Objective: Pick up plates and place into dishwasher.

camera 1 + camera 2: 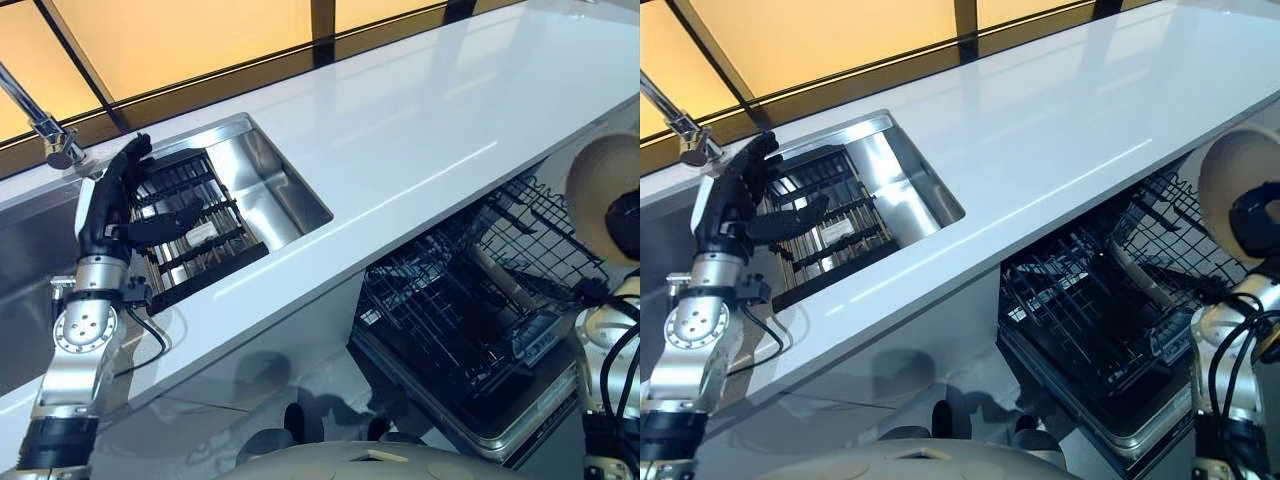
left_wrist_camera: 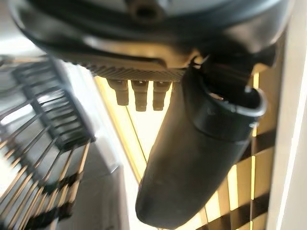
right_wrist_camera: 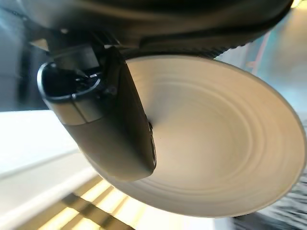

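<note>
No lettering, labels, numbers or signs can be read anywhere, whether on the white countertop (image 1: 420, 130), the sink (image 1: 262, 185), the dishwasher rack (image 1: 470, 300) or the plate (image 3: 216, 139).

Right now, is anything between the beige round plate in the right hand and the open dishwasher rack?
Nothing visible. The right hand holds the beige round plate above the black wire dishwasher rack, which looks bare below it.

A cream plate (image 1: 603, 185) is being cut off by the picture's right edge, with the right hand (image 1: 625, 225) partly out of frame. Its fingers are lying past that edge. The dishwasher rack (image 1: 480, 300) is running off the right edge too.
</note>
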`<state>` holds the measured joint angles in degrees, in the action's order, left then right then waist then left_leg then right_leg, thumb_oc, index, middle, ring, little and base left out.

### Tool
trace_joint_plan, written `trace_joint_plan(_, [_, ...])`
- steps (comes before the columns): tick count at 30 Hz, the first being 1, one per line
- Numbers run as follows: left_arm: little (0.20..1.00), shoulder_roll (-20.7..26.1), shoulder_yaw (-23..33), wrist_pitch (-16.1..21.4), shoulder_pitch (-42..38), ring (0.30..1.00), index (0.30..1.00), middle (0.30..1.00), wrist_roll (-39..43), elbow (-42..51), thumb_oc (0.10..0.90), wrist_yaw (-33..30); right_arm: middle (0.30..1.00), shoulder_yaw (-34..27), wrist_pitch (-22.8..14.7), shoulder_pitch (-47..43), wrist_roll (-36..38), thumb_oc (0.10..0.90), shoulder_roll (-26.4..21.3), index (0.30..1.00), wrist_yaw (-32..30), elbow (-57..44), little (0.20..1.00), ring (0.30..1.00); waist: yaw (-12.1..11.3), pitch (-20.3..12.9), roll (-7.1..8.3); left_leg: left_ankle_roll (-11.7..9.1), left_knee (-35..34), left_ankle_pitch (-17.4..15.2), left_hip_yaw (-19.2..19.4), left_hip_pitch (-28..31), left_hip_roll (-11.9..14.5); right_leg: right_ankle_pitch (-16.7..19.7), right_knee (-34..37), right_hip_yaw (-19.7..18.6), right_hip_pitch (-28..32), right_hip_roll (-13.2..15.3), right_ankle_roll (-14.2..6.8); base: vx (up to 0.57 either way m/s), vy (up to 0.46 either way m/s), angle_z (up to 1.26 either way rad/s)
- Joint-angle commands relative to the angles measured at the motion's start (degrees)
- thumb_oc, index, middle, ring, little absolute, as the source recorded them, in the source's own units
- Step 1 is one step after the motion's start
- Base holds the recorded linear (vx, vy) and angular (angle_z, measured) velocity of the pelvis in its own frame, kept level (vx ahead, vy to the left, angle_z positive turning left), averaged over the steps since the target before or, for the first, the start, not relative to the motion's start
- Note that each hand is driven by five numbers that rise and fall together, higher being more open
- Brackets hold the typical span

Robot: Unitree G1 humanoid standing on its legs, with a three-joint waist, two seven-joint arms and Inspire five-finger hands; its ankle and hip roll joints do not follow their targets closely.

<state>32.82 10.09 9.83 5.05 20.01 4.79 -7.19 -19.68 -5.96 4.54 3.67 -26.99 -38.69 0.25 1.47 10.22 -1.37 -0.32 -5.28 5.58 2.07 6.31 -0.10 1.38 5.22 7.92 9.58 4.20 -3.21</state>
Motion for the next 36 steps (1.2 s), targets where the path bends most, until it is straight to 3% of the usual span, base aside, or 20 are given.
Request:
trace_joint_plan(1, [0.900, 1.57, 6.60, 4.64, -4.21, 0.900, 0.900, 0.900, 2.99, 0.14, 0.800, -1.35, 0.300, 0.57, -4.74, -4.17, -1.75, 0.100, -2.77, 0.300, 3.75, -1.72, 0.200, 0.300, 0.11, -3.96, 0.78, 3.34, 0.28, -7.78, 1.39, 3.93, -4.03, -0.65, -1.22, 0.74, -0.37, -3.59, -0.57, 0.00, 0.004, -0.08])
trace_joint_plan(8, [0.900, 0.70, 5.44, 4.31, -3.96, 0.900, 0.900, 0.900, 2.67, -0.81, 0.800, -0.99, 0.300, 5.40, -2.85, -4.55, -4.49, 0.100, -2.14, 0.300, 7.49, 0.29, 0.200, 0.300, -0.22, -3.29, 0.58, 3.29, 0.28, -7.74, 1.62, 3.96, -3.99, -0.60, -1.40, 1.44, -0.40, -3.27, -0.71, 0.00, 0.000, 0.00])
trace_joint_plan(18, [0.900, 0.42, 3.94, 4.36, -3.89, 0.900, 0.900, 0.900, 2.50, -1.62, 0.800, -1.26, 0.300, 13.12, 5.20, -6.13, -12.88, 0.100, -3.43, 0.300, 9.21, 4.57, 0.200, 0.300, -1.02, -2.75, 0.49, 3.16, 0.28, -7.73, 1.35, 4.00, -3.93, -0.75, -1.63, 2.24, -0.27, -2.97, -0.83, 0.00, -0.004, 0.03])
trace_joint_plan(36, [0.900, -0.10, 0.48, 2.82, -5.40, 0.900, 0.900, 0.900, 1.88, -0.08, 0.800, 1.01, 0.300, 25.09, 18.16, -9.18, -18.90, 0.100, 0.48, 0.300, 9.14, 11.70, 0.200, 0.300, -2.33, -2.04, -0.08, 3.14, 0.28, -7.66, 0.76, 4.71, -3.84, -1.02, -1.85, 3.20, 0.59, -2.71, -0.68, 0.01, -0.005, 0.03])
